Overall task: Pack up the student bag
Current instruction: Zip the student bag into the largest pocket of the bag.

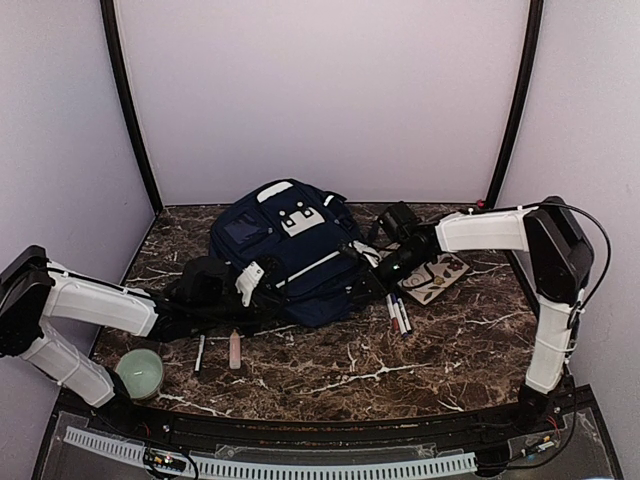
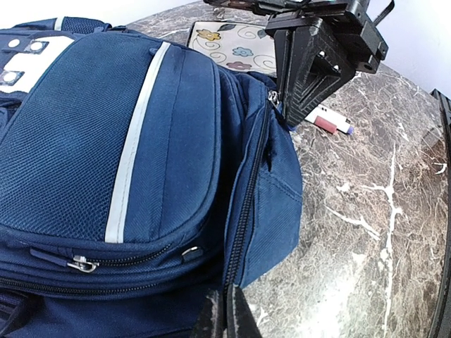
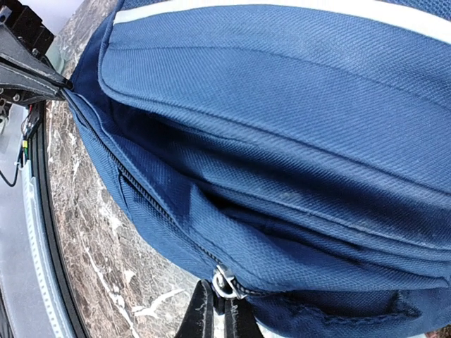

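Right gripper: jaws closed, pinching the metal zipper pull at the fingertips. The student bag lies directly ahead of it on the marble table. The side zip looks closed along its whole run.

Left gripper: closed on the bag's seam at the opposite end of that zip, so the 2 grippers face each other.

Judgement: the step is zipping the side pocket shut. Left anchors the seam taut. Right should draw the pull fully to the closed end of the track, low and steady, or the tab may slip free. Markers lie just beside the right gripper; avoid sweeping them.
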Controlling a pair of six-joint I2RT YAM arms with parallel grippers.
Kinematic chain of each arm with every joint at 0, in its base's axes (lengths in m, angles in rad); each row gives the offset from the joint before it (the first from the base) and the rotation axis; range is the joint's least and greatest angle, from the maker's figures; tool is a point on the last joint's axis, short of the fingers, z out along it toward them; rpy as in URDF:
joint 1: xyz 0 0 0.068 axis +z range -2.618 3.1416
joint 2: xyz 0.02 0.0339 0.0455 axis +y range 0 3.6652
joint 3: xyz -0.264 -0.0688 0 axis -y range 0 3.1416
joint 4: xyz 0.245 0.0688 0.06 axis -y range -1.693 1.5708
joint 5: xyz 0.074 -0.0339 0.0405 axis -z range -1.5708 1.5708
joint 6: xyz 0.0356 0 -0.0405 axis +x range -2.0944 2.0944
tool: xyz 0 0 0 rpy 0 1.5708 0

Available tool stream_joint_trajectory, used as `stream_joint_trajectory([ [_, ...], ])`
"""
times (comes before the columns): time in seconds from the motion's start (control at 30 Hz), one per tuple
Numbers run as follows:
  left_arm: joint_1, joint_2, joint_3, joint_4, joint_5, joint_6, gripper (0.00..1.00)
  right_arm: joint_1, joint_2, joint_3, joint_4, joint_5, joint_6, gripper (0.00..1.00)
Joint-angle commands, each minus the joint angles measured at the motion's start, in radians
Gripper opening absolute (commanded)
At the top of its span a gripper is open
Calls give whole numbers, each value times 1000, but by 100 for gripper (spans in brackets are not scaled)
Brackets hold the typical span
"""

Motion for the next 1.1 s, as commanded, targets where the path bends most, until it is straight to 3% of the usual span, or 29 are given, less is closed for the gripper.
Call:
stream_joint_trajectory([
  [0.0, 13, -73, -40, -154, -48, 7, 0, -149, 53, 57, -136, 174, -57, 0],
  [0.23, 13, -48, -36, -170, -124, 19, 0, -156, 6, 39, -260, -38, -81, 0],
  [0.5, 13, -40, -18, -229, -170, 53, 0, -197, 24, 37, -262, 295, -80, 0],
  [0.63, 12, -53, -18, -250, -193, 64, 0, -207, -6, 44, -215, 372, -119, 0],
  [0.73, 12, -61, -18, -243, -164, 68, 1, -207, -29, 36, -201, 322, -140, 0],
  [0.8, 13, -67, -22, -223, -136, 61, 5, -205, -57, 13, -186, 213, -147, 13],
  [0.9, 13, -74, -40, -184, -101, 51, 7, -175, -105, -26, -148, 81, -155, 24],
  [1.07, 13, -85, -59, -156, -88, 36, 7, -96, -116, 27, -110, 60, -105, 34],
])
